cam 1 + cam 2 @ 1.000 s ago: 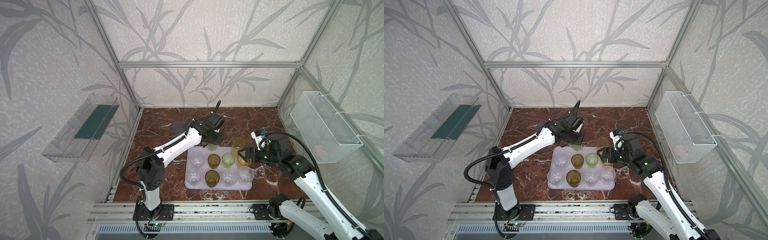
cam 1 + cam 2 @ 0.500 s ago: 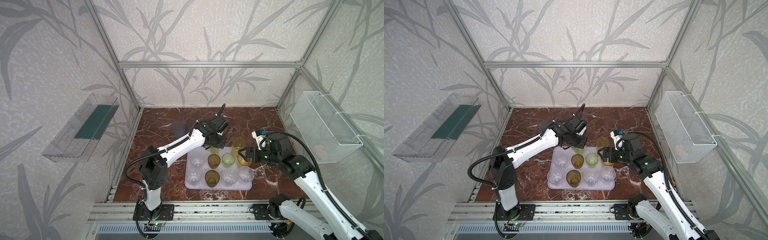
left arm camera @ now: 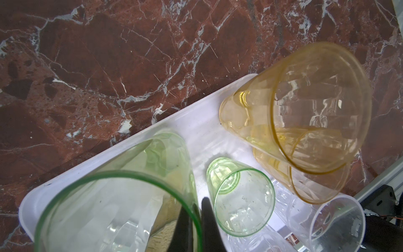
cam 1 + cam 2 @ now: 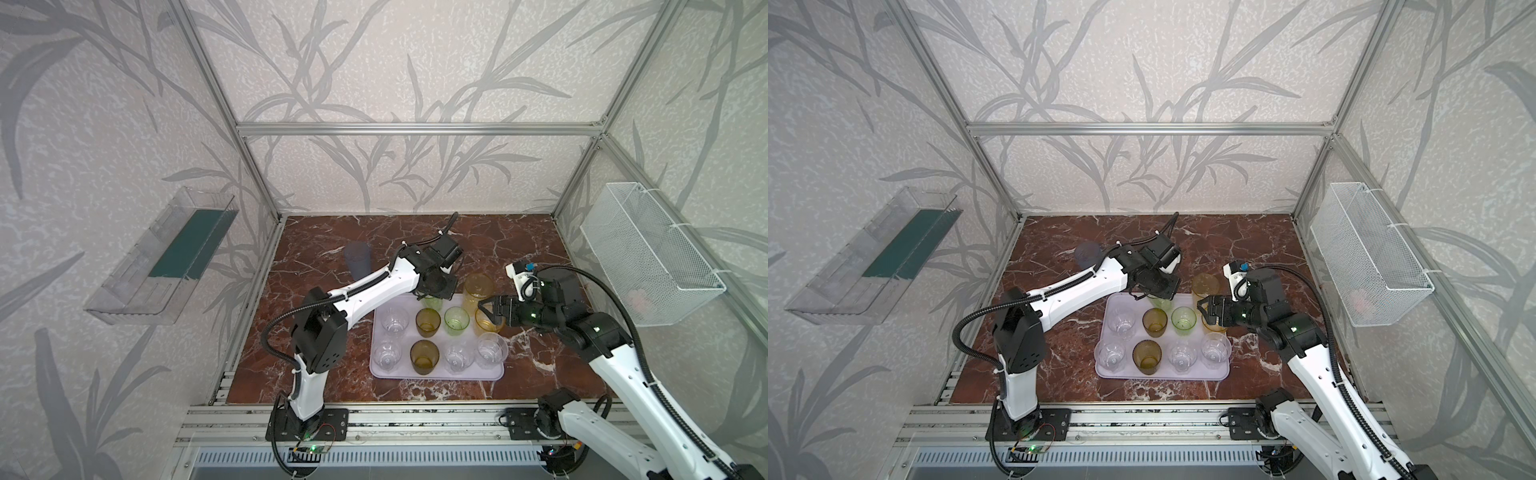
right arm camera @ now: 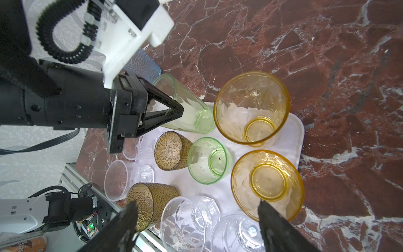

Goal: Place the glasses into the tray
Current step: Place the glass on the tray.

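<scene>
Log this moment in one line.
left gripper: shut on tall green glass | right gripper: open, by short yellow glass | blue-grey glass: off tray

In both top views, the left end effector (image 4: 436, 293) seemingly hides most of the tall green glass (image 4: 432, 302).

Left hand (image 4: 434, 294) pinched tight, arm stretched forward; right hand (image 4: 484, 314) spread wide, wrist tilted halfway down.
</scene>
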